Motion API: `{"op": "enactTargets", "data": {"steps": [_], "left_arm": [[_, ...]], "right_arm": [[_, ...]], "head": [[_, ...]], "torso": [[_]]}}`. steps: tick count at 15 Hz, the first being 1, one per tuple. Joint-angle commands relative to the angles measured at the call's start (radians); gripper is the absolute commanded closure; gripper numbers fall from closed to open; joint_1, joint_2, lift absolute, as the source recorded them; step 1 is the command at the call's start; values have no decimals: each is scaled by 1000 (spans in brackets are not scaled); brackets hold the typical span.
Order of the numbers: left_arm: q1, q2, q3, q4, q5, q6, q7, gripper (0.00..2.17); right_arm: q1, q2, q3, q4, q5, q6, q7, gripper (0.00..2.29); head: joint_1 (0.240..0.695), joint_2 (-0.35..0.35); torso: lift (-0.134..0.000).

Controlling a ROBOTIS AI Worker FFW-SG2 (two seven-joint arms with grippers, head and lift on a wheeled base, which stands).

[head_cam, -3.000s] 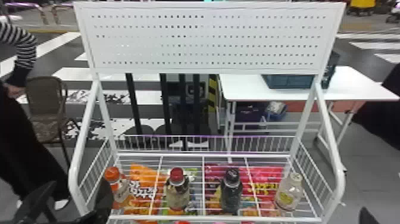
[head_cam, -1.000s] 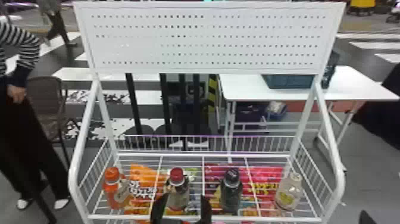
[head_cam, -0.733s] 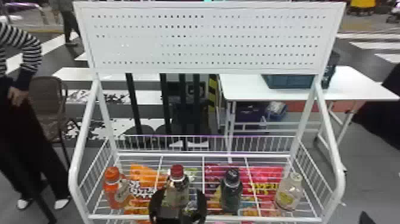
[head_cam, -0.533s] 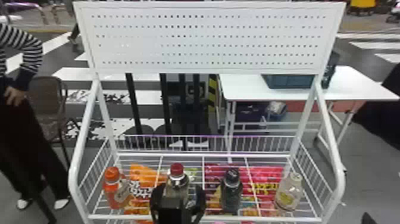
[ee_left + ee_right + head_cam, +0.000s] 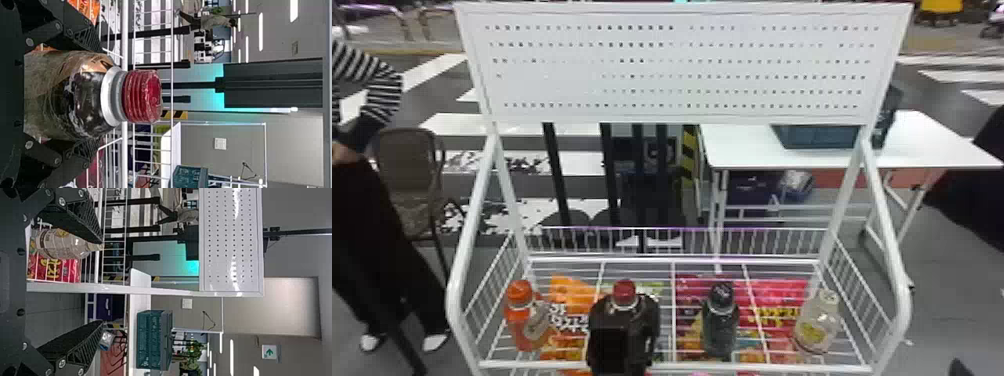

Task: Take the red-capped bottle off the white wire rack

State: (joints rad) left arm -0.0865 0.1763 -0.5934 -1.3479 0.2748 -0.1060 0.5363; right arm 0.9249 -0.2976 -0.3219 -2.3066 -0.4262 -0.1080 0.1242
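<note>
The white wire rack (image 5: 682,368) spreads around my left end effector (image 5: 626,303), its perforated white panel (image 5: 682,52) standing beyond and above me. Past it, to my right, is a white rectangular table (image 5: 747,150) holding a teal plastic crate (image 5: 819,136).

My left end effector is closed around the red-capped bottle, a dark, rounded bottle (image 5: 84,102) with a light label; one black finger lies against each side. The bottle stands upright in my grip, but its base is hidden, so I cannot tell whether it touches the wires. My right end effector (image 5: 959,369), well off to the right at the rack's near corner, has its fingers spread with nothing between them.

Through the wires, an orange snack bag (image 5: 569,287) shows left of my grip, a bright red one (image 5: 784,300) to the right.

An orange bottle with an orange cap (image 5: 515,325) stands to my left; a dark bottle with a black cap (image 5: 719,327) stands near my right side, and a clear bottle with a pale cap (image 5: 814,327) farther right. Smallest, the ridged red plastic cap (image 5: 624,293) pokes up between my fingertips.
</note>
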Motion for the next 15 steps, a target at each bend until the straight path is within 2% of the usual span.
{"op": "enactTargets", "data": {"steps": [1,4,7,9,11,15], "left_arm": [[37,9,15,-60,6,50,-13,1744],[111,37,17,-206,-28,84,2,1733],[211,81,64,-441,-62,234,5,1727],[297,109,130,-605,-85,332,5,1727],[373,134,188,-729,-108,360,2,1727],[525,158,345,-889,-106,375,-35,1727]], "right_arm": [[-8,0,0,4,-2,0,0,167],[-21,0,6,7,-2,0,0,167],[-29,-2,14,9,1,3,0,167],[-32,-2,17,12,3,3,0,167],[-35,-2,24,15,4,3,0,167],[-35,-5,35,10,7,3,0,167]], "head": [[499,0],[499,0],[499,0],[499,0],[499,0],[499,0]], "torso": [[0],[0],[0],[0],[0],[0]]}}
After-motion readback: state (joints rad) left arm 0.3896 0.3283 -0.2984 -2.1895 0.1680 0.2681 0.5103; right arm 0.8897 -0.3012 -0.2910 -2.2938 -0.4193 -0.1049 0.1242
